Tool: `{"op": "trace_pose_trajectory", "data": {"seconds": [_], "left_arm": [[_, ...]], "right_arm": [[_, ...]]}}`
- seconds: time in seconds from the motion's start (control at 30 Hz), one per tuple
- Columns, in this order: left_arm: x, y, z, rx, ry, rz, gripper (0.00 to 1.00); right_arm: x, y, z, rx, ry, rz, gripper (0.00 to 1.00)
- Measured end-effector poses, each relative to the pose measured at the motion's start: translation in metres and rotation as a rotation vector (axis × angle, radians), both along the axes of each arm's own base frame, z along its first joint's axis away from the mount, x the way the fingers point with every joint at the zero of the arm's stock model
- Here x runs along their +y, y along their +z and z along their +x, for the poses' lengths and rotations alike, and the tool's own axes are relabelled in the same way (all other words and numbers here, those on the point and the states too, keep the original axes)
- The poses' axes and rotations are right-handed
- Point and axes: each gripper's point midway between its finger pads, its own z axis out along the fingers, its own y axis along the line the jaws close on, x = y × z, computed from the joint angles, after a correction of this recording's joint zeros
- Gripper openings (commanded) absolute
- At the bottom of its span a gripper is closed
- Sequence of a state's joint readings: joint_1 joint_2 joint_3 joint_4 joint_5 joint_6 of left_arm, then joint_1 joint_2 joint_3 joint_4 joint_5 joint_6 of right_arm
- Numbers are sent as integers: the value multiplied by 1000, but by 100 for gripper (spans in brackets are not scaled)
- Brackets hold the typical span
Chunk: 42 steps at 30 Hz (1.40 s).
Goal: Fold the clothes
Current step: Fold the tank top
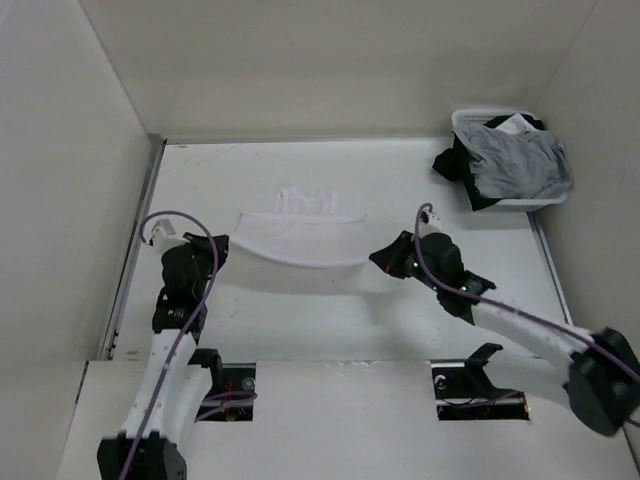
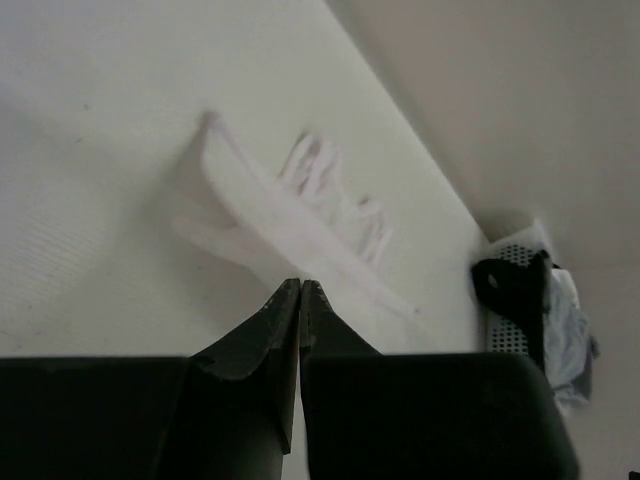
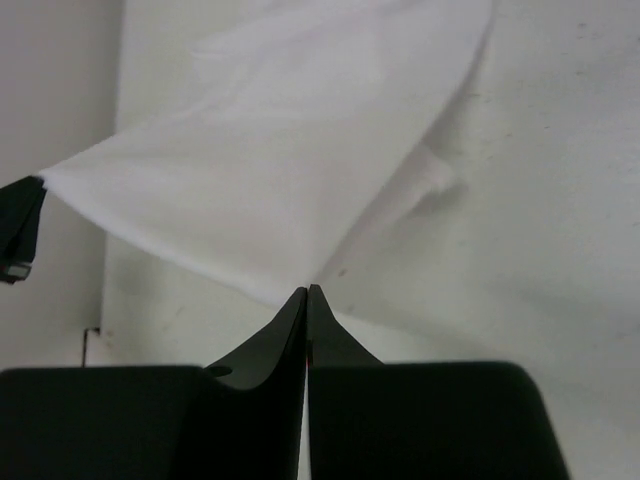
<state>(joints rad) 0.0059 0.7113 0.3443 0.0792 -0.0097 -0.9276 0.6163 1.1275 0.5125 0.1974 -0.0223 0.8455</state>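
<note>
Hanging between our two hands, the white top (image 1: pixel 300 238) shows how it will handle: thin, soft, next to weightless, with no stiffness of its own. Our left hand (image 1: pixel 222 248) is clenched on one near corner of the hem, and our right hand (image 1: pixel 382 258) is clenched on the other. In each wrist view the fingers meet, with cloth running out from the tips. The edge between them sags in a shallow curve above the counter (image 1: pixel 330 320). The far part, with the narrow shoulder straps bunched together, lies on the counter toward the back wall.

We judge that such fabric will follow whichever corner moves and will crease or double over wherever it goes slack. An even pull from both corners therefore matters more than force. Each pinch is small and right at the edge, so the thin hem could slip out if the hands draw too far apart. The corners look like the right places to hold. The straps would tangle and are best left to trail.

The counter is plain, white and smooth-looking, so the cloth should slide over it with little drag. White on white does make its edges hard to pick out. Pale walls close in the left, back and right sides. A white basket (image 1: pixel 522 205) stands in the far right corner, with a grey garment (image 1: pixel 525 160) and a black garment (image 1: pixel 452 162) spilling over its rim, well apart from the top.
</note>
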Motion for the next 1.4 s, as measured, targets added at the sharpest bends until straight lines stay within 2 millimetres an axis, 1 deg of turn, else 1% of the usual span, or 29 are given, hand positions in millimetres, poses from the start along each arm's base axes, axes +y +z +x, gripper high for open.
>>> {"op": "trace_pose_trajectory", "data": {"seconds": [0.1, 0.23, 0.3, 0.33, 0.4, 0.47, 0.53, 0.6, 0.63, 0.67, 0.7, 0.77, 0.83, 0.9, 0.97, 1.0, 1.03, 1.07, 1.1, 1.17, 1.23, 1.3, 1.37, 1.4], "left_arm": [[-4, 57, -26, -112, -18, 16, 0], [-7, 144, -67, -277, -30, 48, 0], [-10, 180, -88, -350, -44, 50, 0], [-11, 194, -98, -376, -54, 48, 0], [-12, 209, -117, -402, -68, 42, 0], [-9, 212, -132, -399, -61, 44, 0], [-5, 210, -140, -385, -48, 50, 0], [-3, 201, -141, -355, -41, 56, 0], [-3, 194, -138, -337, -40, 59, 0], [-4, 184, -132, -313, -39, 64, 0], [-4, 169, -123, -278, -36, 69, 0], [-6, 134, -101, -186, -34, 85, 0], [-10, 91, -72, -65, -36, 101, 0], [-14, 49, -46, 55, -40, 114, 0], [-18, 14, -23, 157, -42, 121, 0], [-20, 0, -12, 198, -41, 122, 0], [-22, -10, -2, 221, -41, 120, 0], [-24, -19, 8, 235, -40, 117, 0], [-25, -25, 15, 244, -38, 114, 0], [-27, -33, 26, 250, -34, 107, 0], [-27, -33, 33, 233, -26, 101, 0], [-24, -26, 38, 200, -16, 94, 0], [-21, -19, 43, 172, -3, 90, 0], [-20, -17, 44, 162, 1, 89, 0]], "right_arm": [[-3, 58, -38, -122, 37, 43, 3], [-18, 135, -92, -239, 74, 105, 3], [-26, 172, -115, -280, 95, 147, 3], [-30, 187, -128, -289, 112, 169, 3], [-35, 205, -147, -279, 142, 194, 3], [-38, 211, -163, -251, 174, 201, 3], [-37, 204, -175, -223, 206, 182, 4], [-36, 190, -180, -206, 218, 130, 4], [-35, 184, -177, -205, 204, 101, 4], [-36, 177, -170, -206, 172, 67, 4], [-38, 170, -160, -210, 128, 30, 4], [-44, 154, -130, -217, 27, -49, 3], [-50, 134, -91, -198, -75, -103, 2], [-57, 106, -51, -145, -143, -140, 2], [-65, 74, -12, -79, -190, -164, 2], [-68, 56, 4, -39, -202, -178, 5], [-67, 40, 14, -5, -198, -189, 8], [-62, 25, 18, 30, -173, -204, 10], [-52, 14, 20, 52, -136, -212, 15], [-26, -1, 15, 67, -46, -220, 25], [2, -15, 4, 75, 53, -229, 34], [25, -29, -8, 90, 130, -236, 40], [38, -42, -16, 106, 175, -237, 43], [41, -50, -19, 118, 184, -238, 44]]}}
